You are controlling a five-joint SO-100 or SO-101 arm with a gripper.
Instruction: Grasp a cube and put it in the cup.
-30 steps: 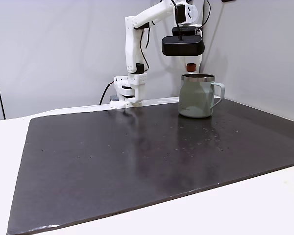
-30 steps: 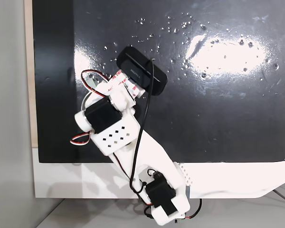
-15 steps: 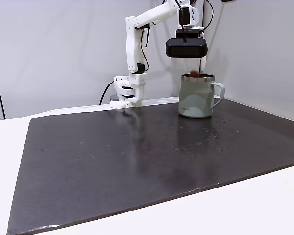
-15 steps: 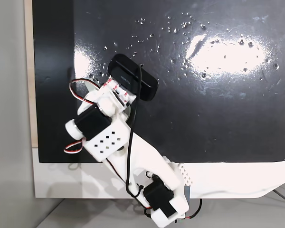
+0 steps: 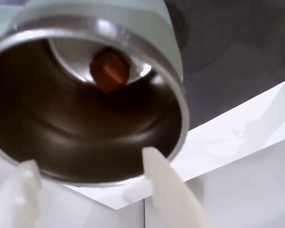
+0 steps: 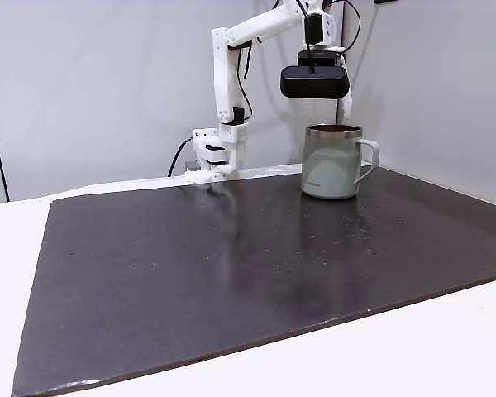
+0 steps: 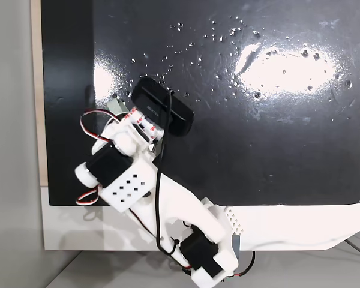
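In the wrist view I look straight down into the pale grey-green cup with its steel rim. The small reddish-orange cube lies on the cup's shiny bottom, free of the fingers. My gripper is open above the near rim, its two white fingers apart with nothing between them. In a fixed view the cup stands upright at the back right of the dark mat, handle to the right, and the gripper hangs just over its rim; the cube is hidden inside.
The black mat covers most of the white table. The arm's base stands at the mat's back edge, left of the cup. A black camera block rides on the wrist above the cup. A grey wall rises right behind.
The cube, held above the cup a second ago, has dropped from the fingers into the cup. The gripper has opened, and the wrist has swung slightly sideways over the rim.
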